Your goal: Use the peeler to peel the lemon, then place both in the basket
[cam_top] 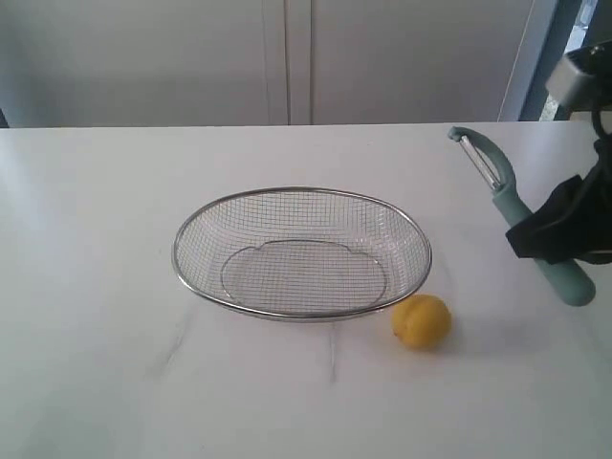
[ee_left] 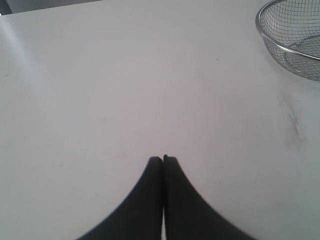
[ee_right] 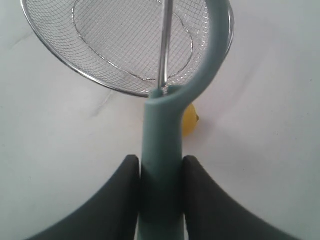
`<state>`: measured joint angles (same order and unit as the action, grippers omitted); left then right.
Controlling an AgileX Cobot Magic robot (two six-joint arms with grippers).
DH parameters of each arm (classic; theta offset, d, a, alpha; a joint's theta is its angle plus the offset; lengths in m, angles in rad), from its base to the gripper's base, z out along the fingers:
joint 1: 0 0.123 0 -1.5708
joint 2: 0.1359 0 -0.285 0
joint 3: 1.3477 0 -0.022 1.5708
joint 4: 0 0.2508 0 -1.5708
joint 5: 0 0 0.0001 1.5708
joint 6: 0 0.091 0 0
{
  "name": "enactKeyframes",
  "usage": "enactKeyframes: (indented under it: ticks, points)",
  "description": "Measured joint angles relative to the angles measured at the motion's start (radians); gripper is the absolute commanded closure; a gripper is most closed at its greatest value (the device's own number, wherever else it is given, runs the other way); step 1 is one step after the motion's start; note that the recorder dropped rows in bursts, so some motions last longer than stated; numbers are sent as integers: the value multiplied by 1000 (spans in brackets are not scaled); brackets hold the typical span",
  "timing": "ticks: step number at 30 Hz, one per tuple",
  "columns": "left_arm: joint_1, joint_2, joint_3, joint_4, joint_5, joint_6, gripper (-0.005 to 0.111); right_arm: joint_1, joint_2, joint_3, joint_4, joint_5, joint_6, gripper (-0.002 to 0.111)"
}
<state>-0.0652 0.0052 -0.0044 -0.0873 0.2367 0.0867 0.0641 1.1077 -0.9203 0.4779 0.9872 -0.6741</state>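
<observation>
The wire-mesh basket sits mid-table with nothing in it; its rim also shows in the left wrist view and the basket fills the far part of the right wrist view. The small yellow lemon lies on the table just off the basket's near right rim; in the right wrist view the lemon peeks out behind the peeler. My right gripper is shut on the teal handle of the peeler, held above the table at the right, blade end up. In its own view the gripper clamps the handle. My left gripper is shut on nothing, over bare table.
The white tabletop stretches to the left of the basket. A pale wall with cabinet panels runs behind the table's far edge.
</observation>
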Motion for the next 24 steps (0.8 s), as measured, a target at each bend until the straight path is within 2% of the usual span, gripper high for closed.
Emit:
enactKeyframes:
  ticks: [2,8,18,24]
  points:
    - [0,0,0,0,-19,0,107,0,0,0,6,0,0,108]
    - [0,0,0,0,-297,0,107,0,0,0,12,0,0,108]
    - [0,0,0,0,-353,0,107,0,0,0,12,0,0,108]
    - [0,-2,0,0,-462,-40,107,0,0,0,14,-2,0,108]
